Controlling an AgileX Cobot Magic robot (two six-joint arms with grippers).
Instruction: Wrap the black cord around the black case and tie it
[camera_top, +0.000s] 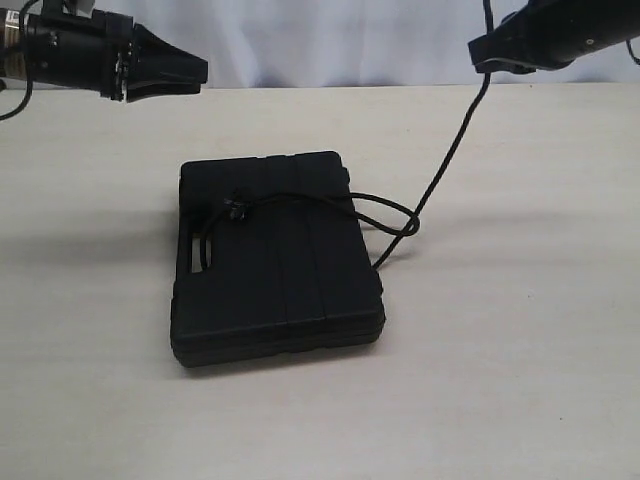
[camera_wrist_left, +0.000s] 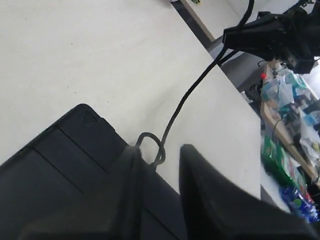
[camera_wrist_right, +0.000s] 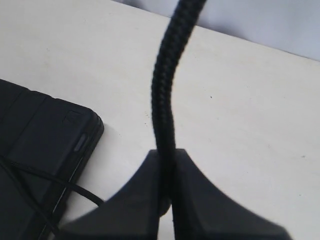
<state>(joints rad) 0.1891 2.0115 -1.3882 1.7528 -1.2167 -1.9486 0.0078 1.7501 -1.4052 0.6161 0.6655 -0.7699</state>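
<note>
The black case (camera_top: 275, 260) lies flat mid-table, its handle slot on the left side. The black cord (camera_top: 455, 150) crosses its lid from a knot (camera_top: 237, 209) by the slot. It forms a crossed loop (camera_top: 398, 218) off the case's right edge and rises taut to my right gripper (camera_top: 478, 55), shut on it high at the back right. In the right wrist view the cord (camera_wrist_right: 167, 75) runs between the closed fingertips of that gripper (camera_wrist_right: 168, 154), with the case's corner (camera_wrist_right: 35, 130) below. My left gripper (camera_top: 200, 72) hangs open and empty at the back left; its wrist view (camera_wrist_left: 160, 149) shows the case (camera_wrist_left: 60, 165) and the loop (camera_wrist_left: 150, 145) beneath.
The pale table (camera_top: 520, 380) spreads around the case on all sides. A white backdrop (camera_top: 330, 40) stands behind the far edge. Beyond the table's edge in the left wrist view is a cluttered bench (camera_wrist_left: 290, 130) with bottles and packets.
</note>
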